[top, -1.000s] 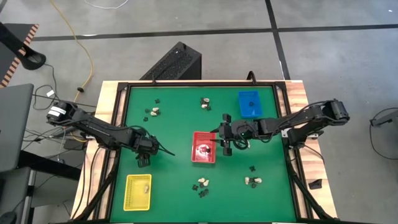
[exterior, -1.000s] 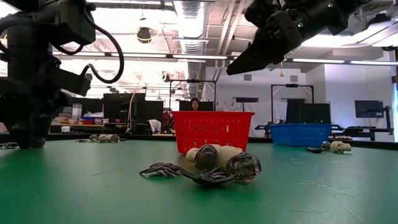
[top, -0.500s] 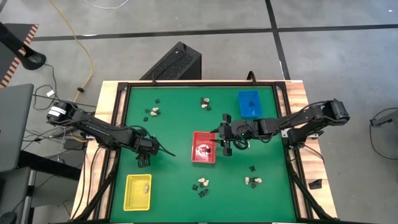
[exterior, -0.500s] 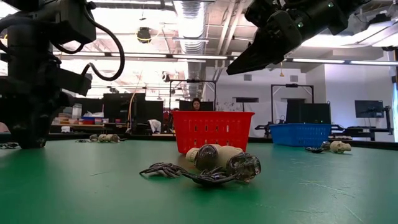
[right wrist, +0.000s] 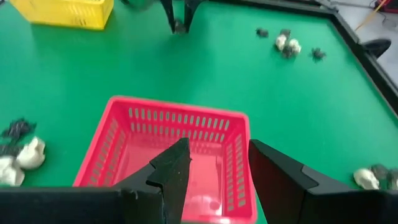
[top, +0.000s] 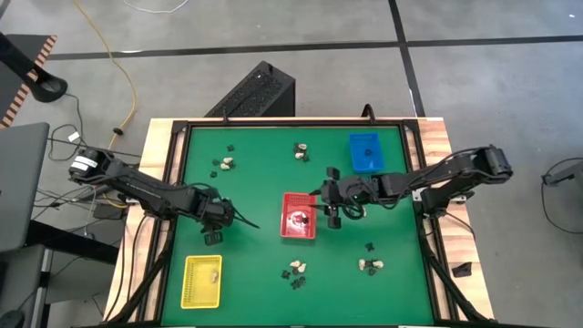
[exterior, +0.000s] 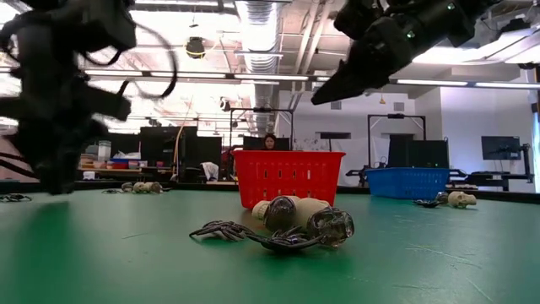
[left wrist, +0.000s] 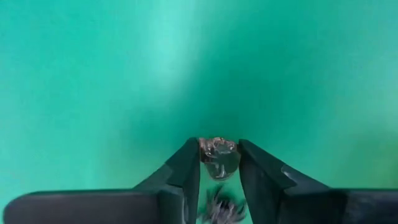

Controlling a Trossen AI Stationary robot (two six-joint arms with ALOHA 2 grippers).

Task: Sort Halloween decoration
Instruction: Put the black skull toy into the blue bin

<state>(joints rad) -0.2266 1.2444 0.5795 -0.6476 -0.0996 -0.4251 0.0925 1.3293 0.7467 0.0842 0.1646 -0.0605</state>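
A: We see a small clear, glassy decoration point(left wrist: 219, 155) caught between the fingers of the left pincer point(left wrist: 219, 163), over bare green bench point(top: 255, 164) between the yellow tray point(top: 201, 281) and the red tray point(top: 299, 216). A dark, leggy piece point(left wrist: 221, 210) shows beneath it.

B: We judge it light, hard and slick, so the grip belongs across its middle, squarely, or it may squirt out. The spidery black bits look thin and bendable.

A: The right pincer point(right wrist: 214, 163) hangs above the red tray, fingers apart, carrying nothing.

B: Both wrist views show us the catch; from overhead the left pincer is a dark blur. The overhead view maps the scattered cream and black pieces point(top: 296, 269) and the blue tray point(top: 365, 150). The level view gives us a close cream-and-black cluster point(exterior: 291, 224) before the red tray.
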